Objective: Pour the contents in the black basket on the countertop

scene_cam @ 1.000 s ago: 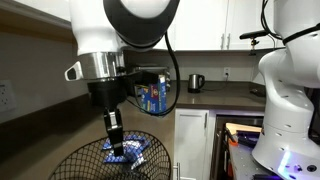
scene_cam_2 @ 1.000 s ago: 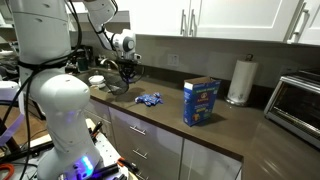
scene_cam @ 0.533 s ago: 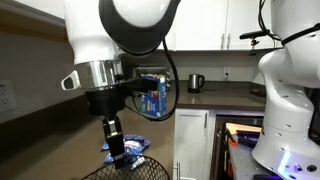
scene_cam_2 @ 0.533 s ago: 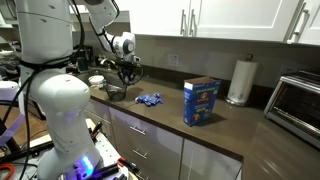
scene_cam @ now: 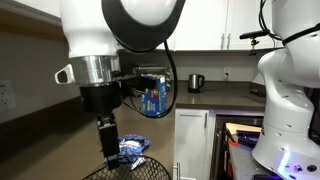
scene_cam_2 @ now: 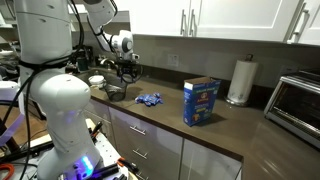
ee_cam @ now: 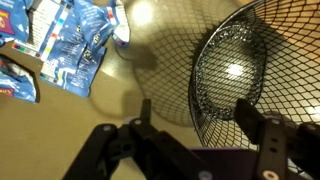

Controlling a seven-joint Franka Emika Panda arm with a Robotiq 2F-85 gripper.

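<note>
The black basket [ee_cam: 250, 60] of wire mesh is empty and rests on the countertop [ee_cam: 60, 130]. It also shows low in an exterior view as the black basket [scene_cam: 128, 173], and small as the black basket [scene_cam_2: 116, 92]. The contents, blue-and-white foil packets [ee_cam: 75, 45], lie loose on the counter beside it; in both exterior views they are the packets [scene_cam: 132, 150] and the packets [scene_cam_2: 150, 99]. My gripper [ee_cam: 197, 115] is open, its fingers [ee_cam: 252, 118] wide apart astride the basket's near rim, which neither pad touches. From outside, the gripper [scene_cam: 108, 142] hangs just above the basket.
A tall blue box [scene_cam_2: 201, 101] stands further along the counter, then a paper towel roll [scene_cam_2: 238, 82] and a toaster oven [scene_cam_2: 298, 100]. A kettle [scene_cam: 196, 82] sits at the back. White bowls [scene_cam_2: 96, 81] stand behind the basket. A white robot body [scene_cam_2: 60, 110] rises at the counter's front.
The jaws have gone from shut on the basket's rim to wide open. The basket has dropped from a raised tilt down onto the counter, and the packets still lie outside it.
</note>
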